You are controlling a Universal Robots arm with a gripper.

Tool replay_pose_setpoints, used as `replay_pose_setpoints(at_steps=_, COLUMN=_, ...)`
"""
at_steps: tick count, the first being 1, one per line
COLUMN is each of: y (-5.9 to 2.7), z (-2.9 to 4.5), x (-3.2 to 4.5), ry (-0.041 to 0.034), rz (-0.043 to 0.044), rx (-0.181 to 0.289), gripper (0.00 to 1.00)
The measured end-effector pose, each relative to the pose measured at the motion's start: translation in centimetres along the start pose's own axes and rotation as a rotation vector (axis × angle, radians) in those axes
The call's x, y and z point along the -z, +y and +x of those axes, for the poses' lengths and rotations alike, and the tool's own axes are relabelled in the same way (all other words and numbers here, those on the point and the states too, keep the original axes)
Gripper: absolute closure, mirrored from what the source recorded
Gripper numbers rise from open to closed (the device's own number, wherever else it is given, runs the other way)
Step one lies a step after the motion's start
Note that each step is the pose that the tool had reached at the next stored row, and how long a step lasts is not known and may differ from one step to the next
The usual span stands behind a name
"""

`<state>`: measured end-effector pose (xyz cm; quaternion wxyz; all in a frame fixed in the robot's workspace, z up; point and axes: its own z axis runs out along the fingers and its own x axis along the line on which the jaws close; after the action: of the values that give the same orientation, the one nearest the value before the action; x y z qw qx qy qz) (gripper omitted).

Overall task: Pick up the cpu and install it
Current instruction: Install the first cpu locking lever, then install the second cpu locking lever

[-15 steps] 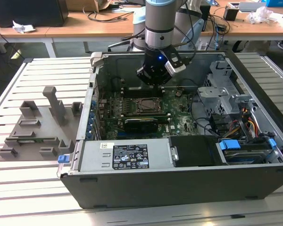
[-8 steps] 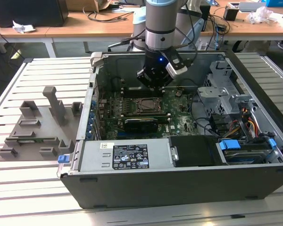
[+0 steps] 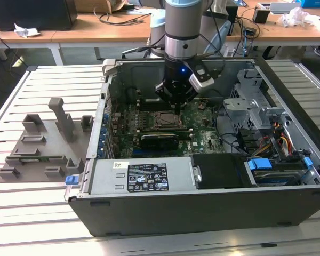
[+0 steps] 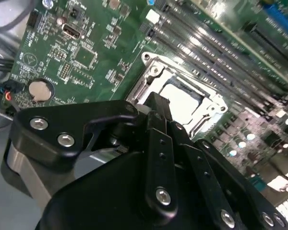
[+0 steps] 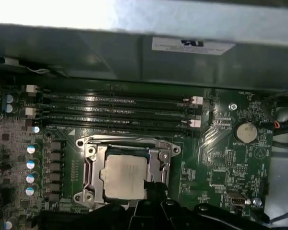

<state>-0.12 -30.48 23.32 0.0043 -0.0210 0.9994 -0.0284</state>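
Open computer case (image 3: 202,208) on a slatted metal table (image 3: 37,213). The arm reaches down into the case, gripper (image 3: 177,106) low over the motherboard (image 3: 202,136), directly above the socket (image 3: 162,121) near the board's middle.

The cpu (image 5: 125,176) lies flat inside the socket's metal frame (image 5: 89,158); in the first wrist view its pale silver top sits square to the frame, level, with no visible tilt. In the second wrist view the same silver face (image 4: 182,98) shows just past the black fingertip (image 4: 156,103). It looks seated or very nearly so, judging from how evenly it lies. The frame appears open around it, not closed over the top.

Jaws: shut together, with nothing between them. The dark finger ends overlap the chip's near edge in both wrist views, and whether they touch it is not readable.

Handling judgement: the chip is light, rigid and thin, with a smooth metal top that offers little friction. The underside contacts and the socket beneath are likely delicate, so any grip belongs on two opposite side edges, kept level, without sideways drag.

Grey holder tray (image 3: 37,144) sits on the table beside the case, toward the exterior view's left edge, well apart from the gripper.
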Motion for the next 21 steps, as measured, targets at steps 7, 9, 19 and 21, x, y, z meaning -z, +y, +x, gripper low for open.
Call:
replay_pose_setpoints(at_steps=7, y=-0.20, z=-0.03, x=3.52, ry=0.0001, rz=0.0001, rx=0.000, gripper=0.89)
replay_pose_setpoints(at_steps=9, y=-0.20, z=-0.03, x=3.53, ry=-0.0001, rz=-0.0003, rx=0.000, gripper=0.89)
replay_pose_setpoints(at_steps=19, y=-0.20, z=-0.03, x=3.56, ry=0.0001, rz=0.0000, rx=0.000, gripper=0.89)
replay_pose_setpoints(at_steps=21, y=-0.57, z=0.17, x=3.51, ry=0.0001, rz=0.0001, rx=0.000, gripper=0.89)
